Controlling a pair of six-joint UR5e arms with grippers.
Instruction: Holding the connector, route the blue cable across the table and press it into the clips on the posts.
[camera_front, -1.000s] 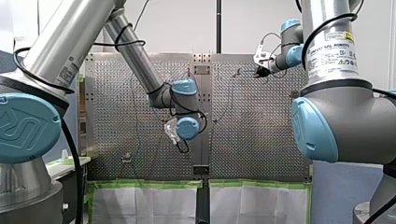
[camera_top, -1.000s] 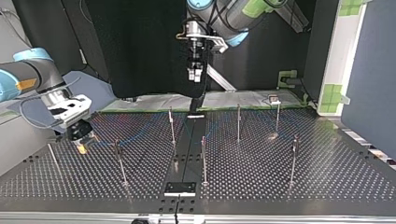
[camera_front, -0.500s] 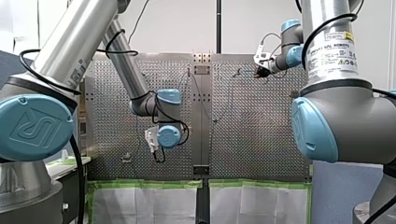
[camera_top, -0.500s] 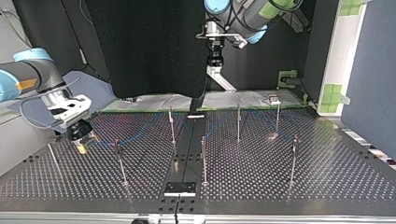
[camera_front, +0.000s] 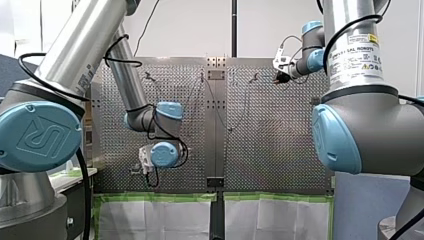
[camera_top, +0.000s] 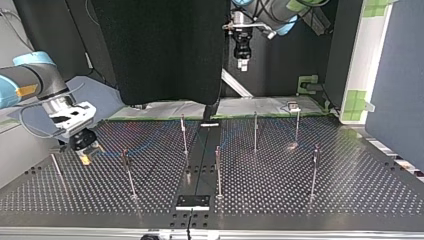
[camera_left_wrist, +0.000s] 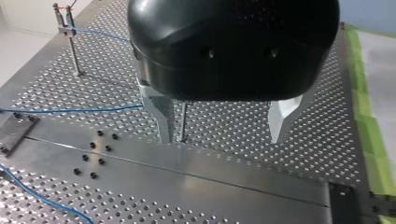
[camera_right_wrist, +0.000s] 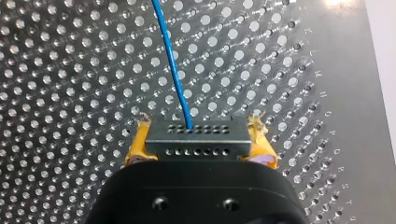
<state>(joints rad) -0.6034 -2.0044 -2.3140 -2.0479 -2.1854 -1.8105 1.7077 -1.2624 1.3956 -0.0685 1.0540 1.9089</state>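
Observation:
In the right wrist view my right gripper (camera_right_wrist: 194, 151) is shut on a dark connector (camera_right_wrist: 194, 139), squeezed between its yellow pads (camera_right_wrist: 137, 147). The blue cable (camera_right_wrist: 172, 70) leaves the connector and runs ahead over the perforated plate. The top view has this gripper (camera_top: 86, 146) low over the table at the left. From there the blue cable (camera_top: 150, 142) trails toward the posts (camera_top: 184, 132). My left gripper (camera_left_wrist: 223, 128) is open with nothing between its metal fingers (camera_left_wrist: 161, 116). It hangs high above the table's far edge (camera_top: 242, 61). Under it lies a stretch of blue cable (camera_left_wrist: 70, 111).
Several thin posts stand across the table, among them the post (camera_top: 128, 170), the post (camera_top: 255, 131) and the post (camera_top: 315, 170). A clip post (camera_left_wrist: 70, 39) carries cable ahead of my left gripper. A black plate (camera_top: 192, 201) sits at the table's near edge, and green tape (camera_left_wrist: 373, 140) marks one side.
My left arm has swung toward the top view's right and risen, leftward and lower in the front view. My right arm has stayed put with the connector.

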